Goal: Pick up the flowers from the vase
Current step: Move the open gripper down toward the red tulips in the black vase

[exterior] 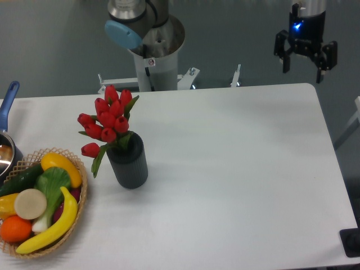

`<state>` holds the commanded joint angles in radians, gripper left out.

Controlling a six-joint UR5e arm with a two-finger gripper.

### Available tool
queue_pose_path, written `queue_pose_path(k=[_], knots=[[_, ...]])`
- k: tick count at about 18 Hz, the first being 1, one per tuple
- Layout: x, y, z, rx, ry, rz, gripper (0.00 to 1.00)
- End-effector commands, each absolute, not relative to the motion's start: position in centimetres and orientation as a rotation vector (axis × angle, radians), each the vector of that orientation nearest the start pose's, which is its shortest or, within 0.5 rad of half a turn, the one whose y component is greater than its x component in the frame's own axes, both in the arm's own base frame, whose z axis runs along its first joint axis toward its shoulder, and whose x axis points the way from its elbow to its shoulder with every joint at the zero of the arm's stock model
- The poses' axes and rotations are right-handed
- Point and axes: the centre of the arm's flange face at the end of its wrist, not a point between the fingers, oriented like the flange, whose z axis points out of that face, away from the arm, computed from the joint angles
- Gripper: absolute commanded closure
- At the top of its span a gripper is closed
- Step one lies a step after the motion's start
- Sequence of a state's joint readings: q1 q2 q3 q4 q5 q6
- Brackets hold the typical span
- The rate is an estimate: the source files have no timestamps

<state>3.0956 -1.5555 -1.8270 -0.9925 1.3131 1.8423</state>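
Observation:
The flowers (108, 120), a bunch of red tulip buds with green leaves, stand in the vase (128, 164), a short dark ribbed cylinder on the left part of the white table (236, 169). The stems are hidden inside the vase. My gripper (304, 63) hangs above the table's far right corner, far to the right of the flowers. Its two black fingers (286, 56) are spread apart and hold nothing.
A wicker basket (79, 208) at the front left holds a banana, an orange, a yellow pepper, a cucumber and a leafy vegetable. A pot with a blue handle (8, 101) sits at the left edge. The arm's base (154, 50) stands behind the table. A dark object (351, 243) is at the front right corner.

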Motion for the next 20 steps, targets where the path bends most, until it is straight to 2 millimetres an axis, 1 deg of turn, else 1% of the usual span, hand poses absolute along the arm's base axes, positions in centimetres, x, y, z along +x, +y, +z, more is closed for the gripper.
queue_pose_path(k=[5,7,9,12,15,16,17,20], knots=[[-49.3,18.5,43.5,-2.808,0.499,0.521,0.00],[-49.0,18.8,43.0,-2.783,0.453,0.497,0.00],[-48.7,19.2,42.4,-2.751,0.369,0.467,0.00],[-48.2,20.2,41.8,-2.668,0.256,0.407,0.00],[-47.7,21.1,41.7,-2.601,0.121,0.344,0.00],[-47.6,21.5,41.1,-2.579,0.092,0.311,0.00],[-47.3,21.9,40.7,-2.557,0.068,0.281,0.00],[-46.1,23.9,40.2,-2.495,0.056,0.229,0.00]])
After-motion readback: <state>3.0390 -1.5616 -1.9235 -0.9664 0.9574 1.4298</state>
